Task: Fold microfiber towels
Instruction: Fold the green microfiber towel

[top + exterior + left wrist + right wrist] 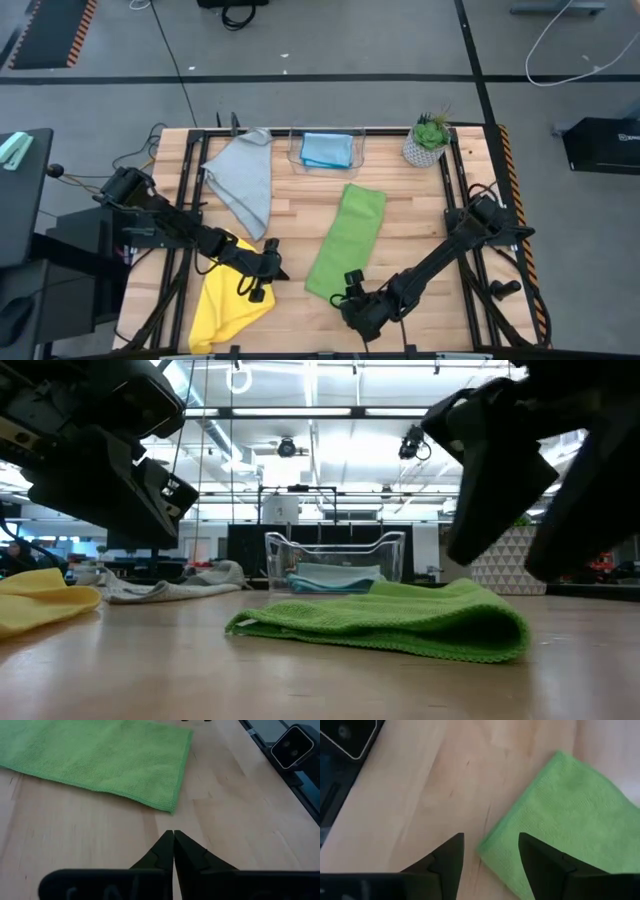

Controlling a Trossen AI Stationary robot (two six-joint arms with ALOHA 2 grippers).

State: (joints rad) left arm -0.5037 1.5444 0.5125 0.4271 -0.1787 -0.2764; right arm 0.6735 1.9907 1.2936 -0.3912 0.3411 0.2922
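Towels sit at four stages. Lower centre of the high view, the right gripper hangs with jaws apart just off the green towel, a folded strip, seemingly let go. Lower left, the left gripper, jaws closed and empty, hovers beside the yellow towel. Farther up lie the grey towel and the blue towel in a clear bin. Only the low view shows the green fold's thickness.

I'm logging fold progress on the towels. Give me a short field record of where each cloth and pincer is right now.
green towel: folded into a long strip, table centre
yellow towel: crumpled, front left
grey towel: loosely spread, back left
light blue towel: folded, inside clear bin
left pincer: shut, empty, over bare wood
right pincer: open, at the green towel's near corner
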